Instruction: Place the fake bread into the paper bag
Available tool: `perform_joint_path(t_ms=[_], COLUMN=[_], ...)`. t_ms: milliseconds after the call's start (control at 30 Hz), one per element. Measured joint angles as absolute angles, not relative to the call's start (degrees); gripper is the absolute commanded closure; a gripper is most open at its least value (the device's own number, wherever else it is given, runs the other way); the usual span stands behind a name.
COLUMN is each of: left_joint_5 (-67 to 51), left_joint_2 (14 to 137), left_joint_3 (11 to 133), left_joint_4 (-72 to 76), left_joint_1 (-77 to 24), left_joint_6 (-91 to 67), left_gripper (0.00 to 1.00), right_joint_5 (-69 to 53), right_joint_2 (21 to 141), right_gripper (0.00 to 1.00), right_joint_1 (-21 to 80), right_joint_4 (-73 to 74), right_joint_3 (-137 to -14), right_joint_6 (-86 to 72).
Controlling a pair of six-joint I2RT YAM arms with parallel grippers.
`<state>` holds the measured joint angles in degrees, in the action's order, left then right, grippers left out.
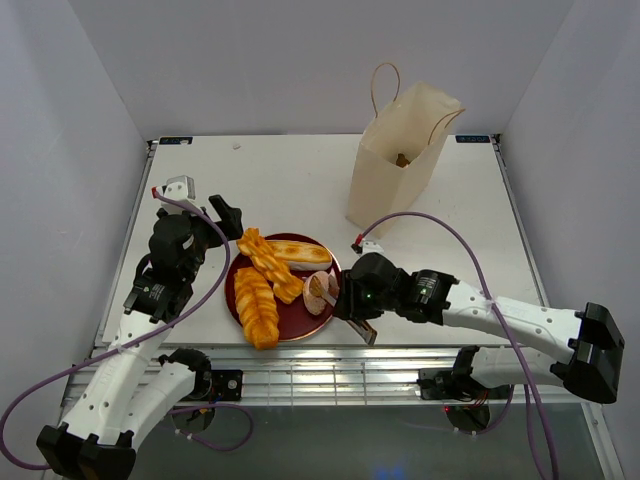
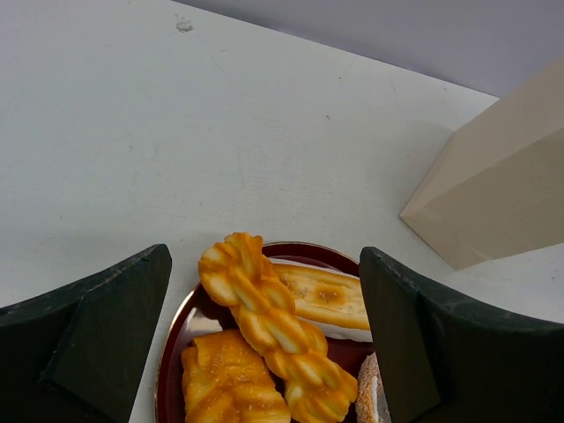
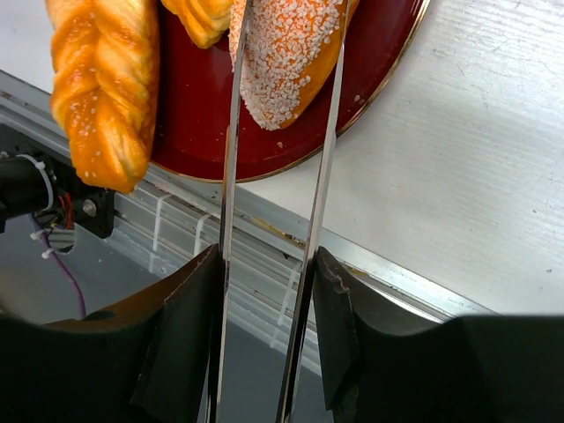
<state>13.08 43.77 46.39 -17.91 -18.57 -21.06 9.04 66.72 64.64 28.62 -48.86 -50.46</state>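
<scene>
Fake bread lies on a dark red plate (image 1: 232, 300): two golden braided loaves (image 1: 268, 264) (image 1: 257, 307), a pale long roll (image 1: 298, 252) and a sugared pinkish-brown piece (image 1: 321, 293). My right gripper (image 1: 352, 305) is shut on metal tongs (image 3: 231, 159), and the tong arms straddle the sugared piece (image 3: 286, 62). My left gripper (image 1: 218, 222) is open and empty, just left of and behind the plate, looking down on a braided loaf (image 2: 269, 326). The cream paper bag (image 1: 395, 170) stands upright at the back right, with a brown piece (image 1: 402, 159) showing inside.
The plate sits close to the table's near edge, with the metal rail (image 3: 264, 220) right below it. White walls close in the table on three sides. In the left wrist view the bag (image 2: 502, 185) stands to the right, beyond the plate (image 2: 172, 352).
</scene>
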Motion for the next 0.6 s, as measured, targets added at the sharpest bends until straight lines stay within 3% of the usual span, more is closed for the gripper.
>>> perform_joint_path(t_ms=[600], left_joint_5=[13.5], left_joint_2=[43.83], left_joint_3=[46.28], left_joint_4=[-17.91], left_joint_1=[-18.61], left_joint_6=[-21.04], left_gripper=[0.02], right_joint_5=[11.0], right_joint_2=[57.71], right_gripper=[0.59], right_joint_1=[64.64], right_joint_4=[31.4], right_joint_3=[-50.94], right_joint_6=[-49.21])
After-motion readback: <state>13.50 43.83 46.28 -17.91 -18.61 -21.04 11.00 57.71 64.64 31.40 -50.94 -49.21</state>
